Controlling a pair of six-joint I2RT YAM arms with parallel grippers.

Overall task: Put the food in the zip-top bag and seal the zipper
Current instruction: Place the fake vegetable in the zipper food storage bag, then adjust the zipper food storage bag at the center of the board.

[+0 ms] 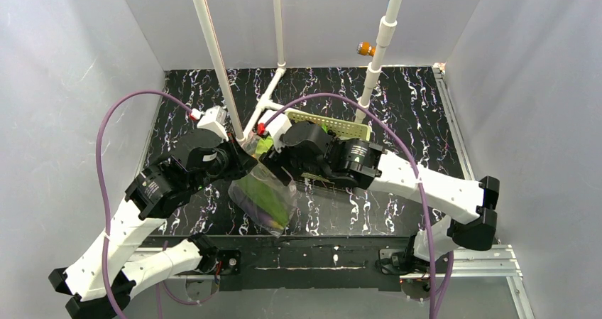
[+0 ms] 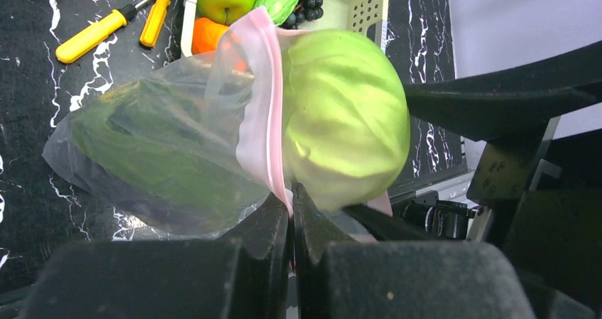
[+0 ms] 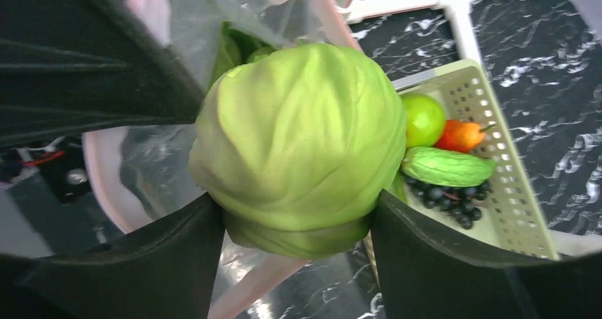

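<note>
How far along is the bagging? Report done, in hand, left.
Done: leaves and eggplant lie inside the zip-top bag. In hand: left gripper pinches the zipper edge; right gripper holds the cabbage at the mouth, not yet inside. Left: drop the cabbage in, seal the zipper.

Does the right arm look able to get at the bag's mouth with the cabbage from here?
Probably yes. The left end effector pinches the zipper, holding open the mouth of the zip-top bag. The cabbage between the right end effector fingers sits right at that opening, with nothing in between.
</note>
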